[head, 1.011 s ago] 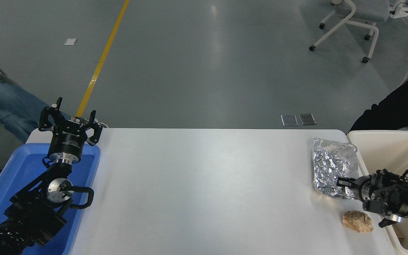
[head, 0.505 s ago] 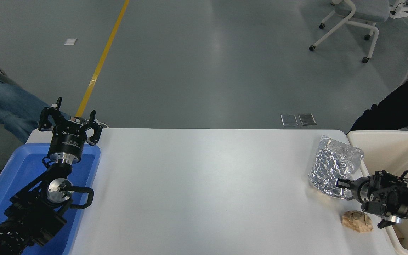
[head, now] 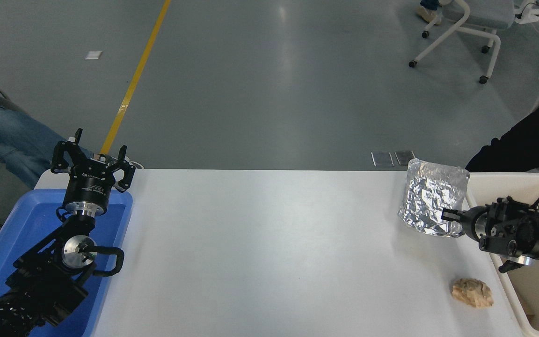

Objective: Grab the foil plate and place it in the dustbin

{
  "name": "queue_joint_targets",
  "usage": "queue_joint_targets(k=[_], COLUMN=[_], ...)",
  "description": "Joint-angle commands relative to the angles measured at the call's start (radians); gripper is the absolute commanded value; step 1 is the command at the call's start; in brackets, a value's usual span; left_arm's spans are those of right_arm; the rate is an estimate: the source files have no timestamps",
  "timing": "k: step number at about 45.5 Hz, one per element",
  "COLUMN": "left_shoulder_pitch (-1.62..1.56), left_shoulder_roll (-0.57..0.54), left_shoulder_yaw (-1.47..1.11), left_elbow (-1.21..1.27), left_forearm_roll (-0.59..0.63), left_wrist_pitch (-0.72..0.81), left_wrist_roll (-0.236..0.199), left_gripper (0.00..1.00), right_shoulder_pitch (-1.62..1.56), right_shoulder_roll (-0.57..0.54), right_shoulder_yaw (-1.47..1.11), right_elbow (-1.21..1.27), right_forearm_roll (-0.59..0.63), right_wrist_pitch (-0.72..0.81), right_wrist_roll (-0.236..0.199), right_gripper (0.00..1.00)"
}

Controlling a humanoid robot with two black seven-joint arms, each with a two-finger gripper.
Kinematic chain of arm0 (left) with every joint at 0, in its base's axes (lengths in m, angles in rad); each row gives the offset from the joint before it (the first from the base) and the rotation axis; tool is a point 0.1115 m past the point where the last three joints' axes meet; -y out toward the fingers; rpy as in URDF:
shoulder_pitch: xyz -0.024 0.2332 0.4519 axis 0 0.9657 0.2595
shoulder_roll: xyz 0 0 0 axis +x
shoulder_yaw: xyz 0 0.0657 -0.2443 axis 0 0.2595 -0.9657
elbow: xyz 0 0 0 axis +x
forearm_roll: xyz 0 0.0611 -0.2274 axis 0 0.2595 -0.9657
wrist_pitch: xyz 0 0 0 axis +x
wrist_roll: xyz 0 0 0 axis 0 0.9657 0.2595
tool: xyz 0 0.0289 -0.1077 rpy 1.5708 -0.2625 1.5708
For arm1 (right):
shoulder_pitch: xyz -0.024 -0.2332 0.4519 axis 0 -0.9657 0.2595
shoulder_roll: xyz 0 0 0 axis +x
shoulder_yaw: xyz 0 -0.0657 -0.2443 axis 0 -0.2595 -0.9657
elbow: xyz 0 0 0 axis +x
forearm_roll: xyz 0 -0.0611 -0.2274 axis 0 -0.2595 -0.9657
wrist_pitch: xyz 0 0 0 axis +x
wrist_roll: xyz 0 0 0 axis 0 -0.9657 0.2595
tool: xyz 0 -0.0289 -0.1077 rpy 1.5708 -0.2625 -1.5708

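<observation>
1. One head view only; we list from it.
2. One shiny crinkled silver foil plate (head: 433, 196): pinched at its near rim by our right gripper (head: 448, 216), fingers clamped on the foil. It hangs tilted clear of the white table (head: 269, 243), just left of the bin, we judge so that it can swing over the rim.
3. One large cream plastic dustbin (head: 527, 180) at the table's right edge, nothing visible inside.
4. One small crumpled tan paper wad (head: 472, 292), near right on the table, left alone.
5. One blue shallow plastic tray (head: 26, 220), left, beneath our parked left gripper (head: 92, 158), fingers spread, holding nothing.
6. Two grippers; one of each item.
</observation>
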Motion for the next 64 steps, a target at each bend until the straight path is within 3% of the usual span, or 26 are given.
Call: queue_joint_targets(k=[1, 18, 30, 50, 64], left_shoulder_pitch=[0.000, 0.000, 0.000, 0.000, 0.000], left_shoulder_roll=[0.000, 0.000, 0.000, 0.000, 0.000], left_shoulder_yaw=[0.000, 0.000, 0.000, 0.000, 0.000], left_elbow=[0.000, 0.000, 0.000, 0.000, 0.000], left_forearm_roll=[0.000, 0.000, 0.000, 0.000, 0.000], left_wrist_pitch=[0.000, 0.000, 0.000, 0.000, 0.000], left_wrist_roll=[0.000, 0.000, 0.000, 0.000, 0.000], left_gripper=[0.99, 0.99, 0.99, 0.99, 0.99], right_shoulder_pitch=[0.232, 0.597, 0.781, 0.771, 0.533], right_shoulder_roll=[-0.096, -0.285, -0.368, -0.380, -0.428], right_shoulder_yaw=[-0.003, 0.008, 0.008, -0.004, 0.011], right_elbow=[0.165, 0.250, 0.252, 0.222, 0.022], right_forearm_roll=[0.002, -0.001, -0.001, -0.006, 0.014], right_wrist_pitch=[0.137, 0.474, 0.602, 0.599, 0.570], right_wrist_roll=[0.000, 0.003, 0.003, 0.001, 0.001], right_gripper=[0.00, 0.00, 0.00, 0.00, 0.00])
